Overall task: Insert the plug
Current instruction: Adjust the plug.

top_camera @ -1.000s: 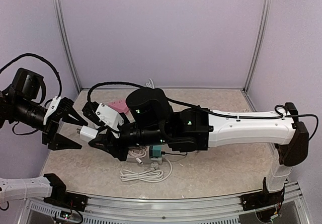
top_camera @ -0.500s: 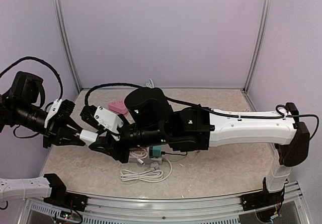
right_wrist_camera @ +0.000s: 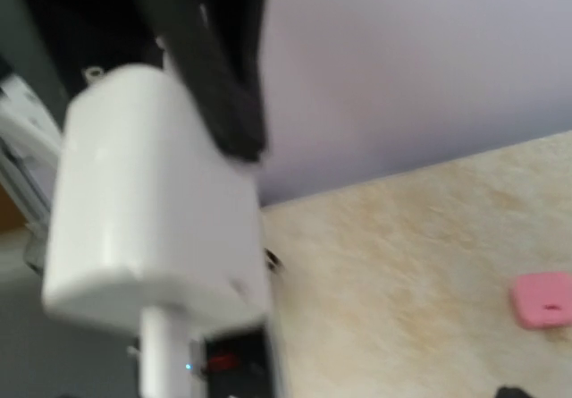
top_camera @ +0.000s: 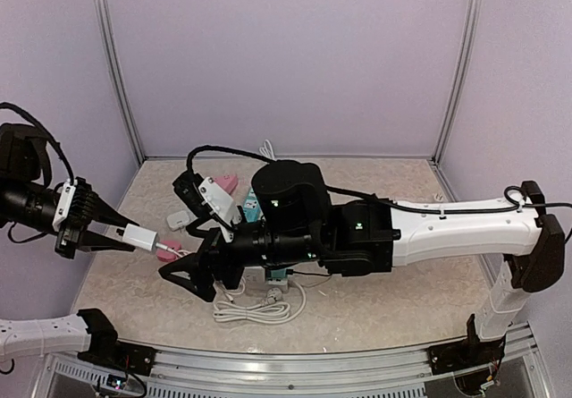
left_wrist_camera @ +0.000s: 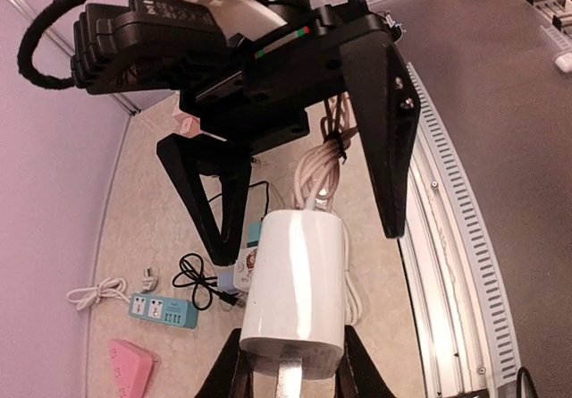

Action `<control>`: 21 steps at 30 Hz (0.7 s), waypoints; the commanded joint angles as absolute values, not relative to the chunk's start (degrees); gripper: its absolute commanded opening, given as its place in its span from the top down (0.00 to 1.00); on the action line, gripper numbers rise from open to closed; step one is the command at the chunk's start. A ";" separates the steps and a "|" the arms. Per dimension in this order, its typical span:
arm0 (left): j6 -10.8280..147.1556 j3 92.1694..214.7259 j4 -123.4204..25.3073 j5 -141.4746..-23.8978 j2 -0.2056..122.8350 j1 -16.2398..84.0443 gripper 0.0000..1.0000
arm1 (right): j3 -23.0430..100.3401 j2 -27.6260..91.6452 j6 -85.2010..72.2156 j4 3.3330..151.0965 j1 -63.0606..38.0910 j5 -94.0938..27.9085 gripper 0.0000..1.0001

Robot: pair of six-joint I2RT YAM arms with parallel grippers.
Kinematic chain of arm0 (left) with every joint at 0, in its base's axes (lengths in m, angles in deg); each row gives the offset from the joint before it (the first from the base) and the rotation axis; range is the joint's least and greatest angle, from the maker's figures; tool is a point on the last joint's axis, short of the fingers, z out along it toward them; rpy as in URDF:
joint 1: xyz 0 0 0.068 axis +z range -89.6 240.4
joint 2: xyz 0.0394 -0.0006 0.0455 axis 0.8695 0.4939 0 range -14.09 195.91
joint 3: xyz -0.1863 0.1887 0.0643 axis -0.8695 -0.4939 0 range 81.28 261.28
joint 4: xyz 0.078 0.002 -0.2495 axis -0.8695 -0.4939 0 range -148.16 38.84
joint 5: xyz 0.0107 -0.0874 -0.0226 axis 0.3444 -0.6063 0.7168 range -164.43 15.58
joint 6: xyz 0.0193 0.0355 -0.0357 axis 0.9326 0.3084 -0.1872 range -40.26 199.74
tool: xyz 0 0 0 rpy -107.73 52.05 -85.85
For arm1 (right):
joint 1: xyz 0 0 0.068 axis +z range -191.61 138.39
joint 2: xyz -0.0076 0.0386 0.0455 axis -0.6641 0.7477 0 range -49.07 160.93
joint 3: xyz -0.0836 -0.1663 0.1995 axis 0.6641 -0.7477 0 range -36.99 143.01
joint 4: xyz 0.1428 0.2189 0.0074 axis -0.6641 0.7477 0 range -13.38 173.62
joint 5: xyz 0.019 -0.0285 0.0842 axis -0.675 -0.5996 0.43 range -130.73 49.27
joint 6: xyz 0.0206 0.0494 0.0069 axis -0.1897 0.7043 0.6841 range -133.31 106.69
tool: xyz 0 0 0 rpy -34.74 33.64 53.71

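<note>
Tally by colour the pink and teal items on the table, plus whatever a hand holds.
Pink items: 2
Teal items: 2
White plug, held in the left hand: 1
Total: 5

Top cam: high at near edge, looking down on whole bench [top_camera: 402, 304]. Both wrist cams: close-up, sharing the white plug [left_wrist_camera: 295, 282].

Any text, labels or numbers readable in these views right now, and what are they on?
No text is legible in any view.
Red-printed label at the white plug's left edge: too small to read.
Teal power strip: markings too small to read.
</note>
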State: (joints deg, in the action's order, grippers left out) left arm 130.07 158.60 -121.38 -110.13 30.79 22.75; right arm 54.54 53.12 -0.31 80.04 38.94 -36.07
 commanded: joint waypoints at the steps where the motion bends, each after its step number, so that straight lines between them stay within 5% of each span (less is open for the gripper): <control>1: 146.66 164.93 -127.84 -108.64 31.47 21.94 1.00 | 48.92 48.33 11.18 65.18 37.94 -31.32 0.00; 21: 156.25 171.10 -127.77 -106.69 36.73 19.98 1.00 | 52.73 58.06 22.93 48.89 34.86 -23.55 0.00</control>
